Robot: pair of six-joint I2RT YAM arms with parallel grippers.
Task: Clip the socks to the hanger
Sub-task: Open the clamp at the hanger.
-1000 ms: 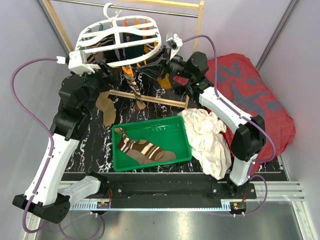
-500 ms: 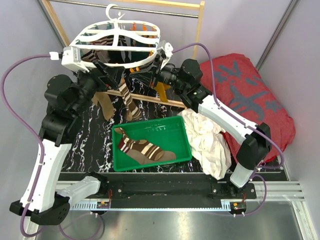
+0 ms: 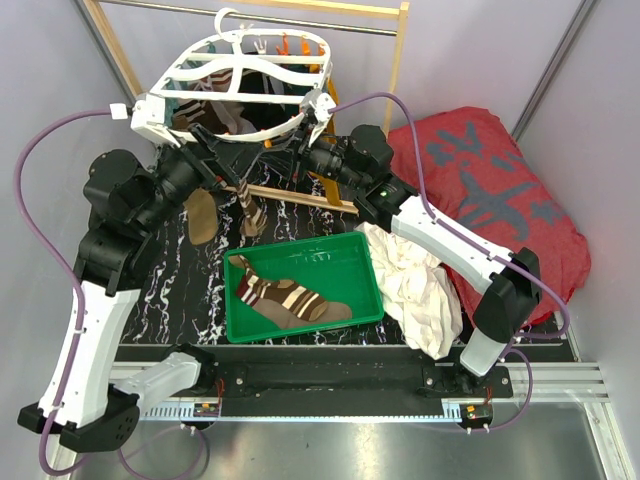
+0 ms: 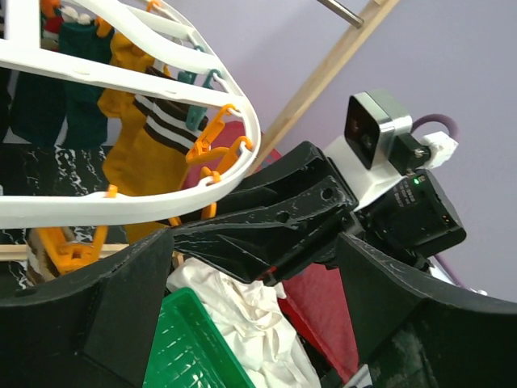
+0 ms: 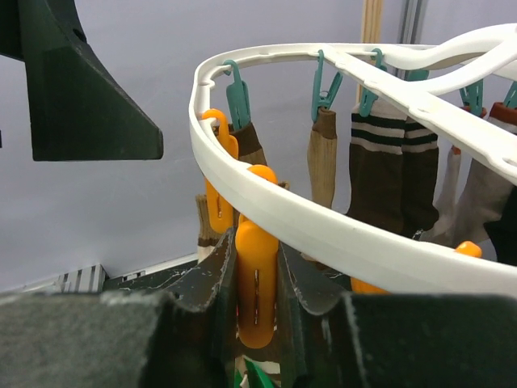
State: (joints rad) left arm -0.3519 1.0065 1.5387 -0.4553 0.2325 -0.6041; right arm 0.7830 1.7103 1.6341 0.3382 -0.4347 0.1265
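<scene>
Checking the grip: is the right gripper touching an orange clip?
Touching. The right wrist view shows the right gripper's fingers pressed against both sides of the orange clip.

the tabletop [image 3: 180,290] is black with white marble veins. a green tray [image 3: 305,328] sits flat on it, near the middle. just right of the tray a crumpled white cloth [image 3: 415,280] lies heaped, touching the tray's right wall. further right of the tray, beyond the cloth, a red cushion [image 3: 500,200] with grey marks lies along the tabletop's edge. behind the tray runs the wooden rack's foot bar [image 3: 310,199]. behind and left of the tray a tan sock [image 3: 200,215] hangs low; whether it touches the tabletop cannot be told.
</scene>
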